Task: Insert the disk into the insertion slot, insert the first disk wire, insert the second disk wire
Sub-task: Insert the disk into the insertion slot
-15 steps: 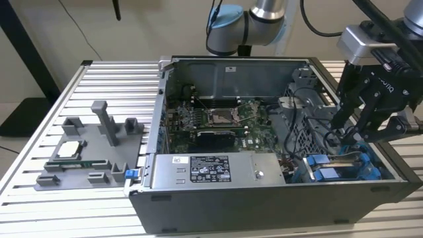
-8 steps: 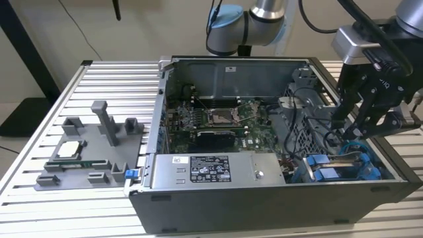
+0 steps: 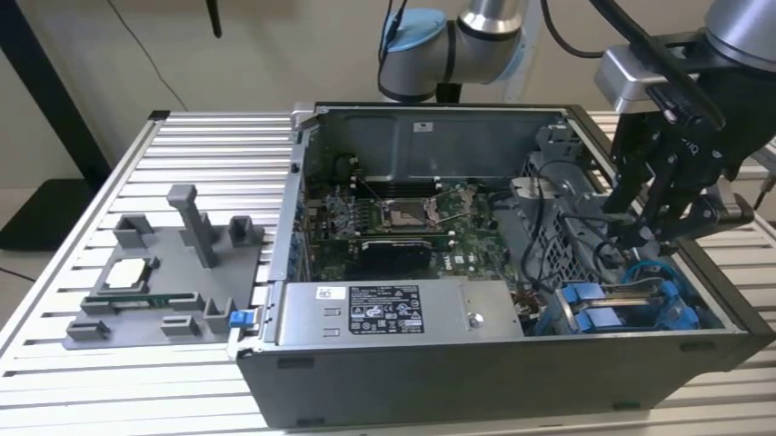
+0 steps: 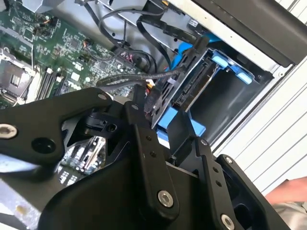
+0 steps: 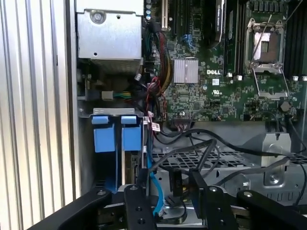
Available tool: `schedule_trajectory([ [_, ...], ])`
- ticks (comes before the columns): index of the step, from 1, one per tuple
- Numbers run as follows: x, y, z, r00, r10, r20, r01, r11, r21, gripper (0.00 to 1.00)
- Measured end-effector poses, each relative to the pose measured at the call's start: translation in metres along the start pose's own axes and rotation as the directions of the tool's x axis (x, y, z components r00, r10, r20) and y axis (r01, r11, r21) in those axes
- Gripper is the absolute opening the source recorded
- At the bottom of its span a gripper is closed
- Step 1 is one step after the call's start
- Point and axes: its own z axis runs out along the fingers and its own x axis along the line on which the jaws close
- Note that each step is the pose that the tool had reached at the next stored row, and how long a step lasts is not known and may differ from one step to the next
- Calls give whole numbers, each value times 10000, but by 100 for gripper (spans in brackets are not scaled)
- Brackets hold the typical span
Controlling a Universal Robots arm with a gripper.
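The silver-grey jointed robot arm with blue caps [image 3: 467, 41] is bent downward at the exterior view's right; its black two-fingered metal gripper [image 3: 655, 236] is pointed down, fingers [image 5: 137, 201] held apart.

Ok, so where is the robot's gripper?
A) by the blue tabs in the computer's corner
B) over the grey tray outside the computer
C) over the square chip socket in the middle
A: in the exterior view the gripper hangs just above the blue tabs.
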Motion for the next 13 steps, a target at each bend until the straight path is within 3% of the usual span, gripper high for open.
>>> schedule_trajectory([
  [4, -19, 5, 13, 10000, -19, -37, 20, 9999, 137, 100],
  [9, -18, 22, 13, 9999, -23, -102, 24, 9999, 150, 100],
  [10, -18, 26, 15, 9999, -25, -111, 26, 9999, 163, 0],
  [13, -19, 34, 24, 9999, -36, -164, 40, 9997, 244, 0],
])
